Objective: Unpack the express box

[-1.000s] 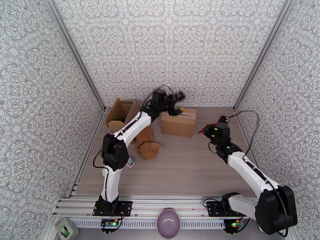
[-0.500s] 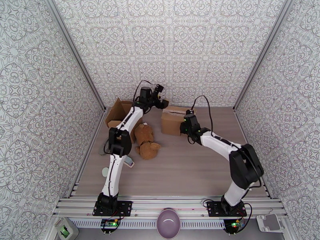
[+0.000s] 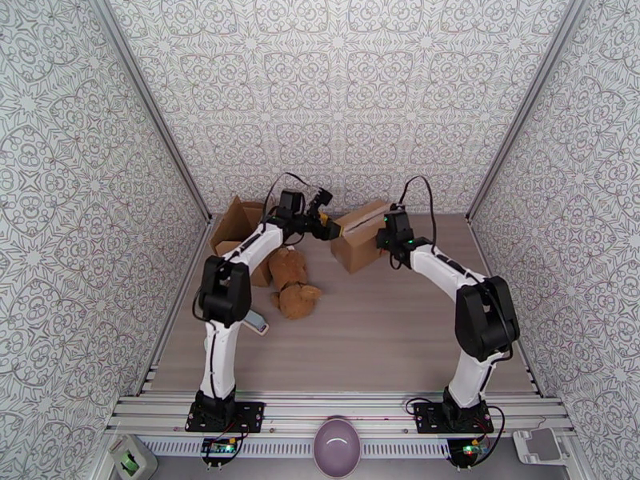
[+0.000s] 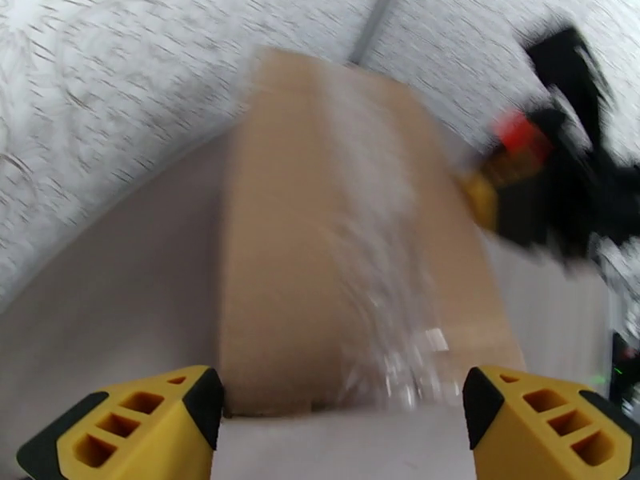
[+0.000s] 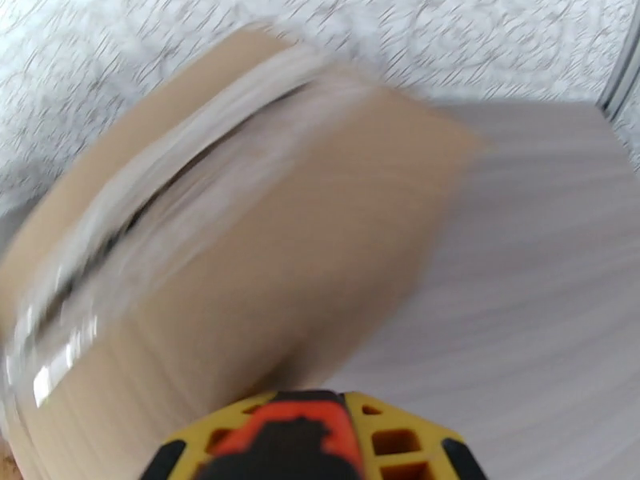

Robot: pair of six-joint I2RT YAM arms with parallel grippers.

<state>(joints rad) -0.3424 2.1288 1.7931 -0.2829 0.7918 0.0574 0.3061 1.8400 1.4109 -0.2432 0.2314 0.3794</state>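
Slewed round, that express box (image 3: 362,243) had, since a moment before: it had sat square to the back wall, and now its right end was angled off toward the wall, at the back of the table (image 3: 384,338) between my two arms. My right gripper (image 3: 390,227) had followed it back and sat against that right end. On the right wrist camera its fingers were pinched together, with the blurred box top just ahead. My left gripper (image 3: 324,214) had dropped to the box's left end, and on its wrist camera the yellow fingers (image 4: 140,426) stood wide apart, one either side of the near end of the box; I couldn't tell whether they touched the cardboard. Clear tape (image 4: 384,298) ran shiny along the top seam, flaps down. Left of all that, the teddy bear (image 3: 294,288) lay on the table just beside an open carton (image 3: 240,226) in the back-left corner, and the purple bowl (image 3: 336,448) sat at the near edge between the arm bases.
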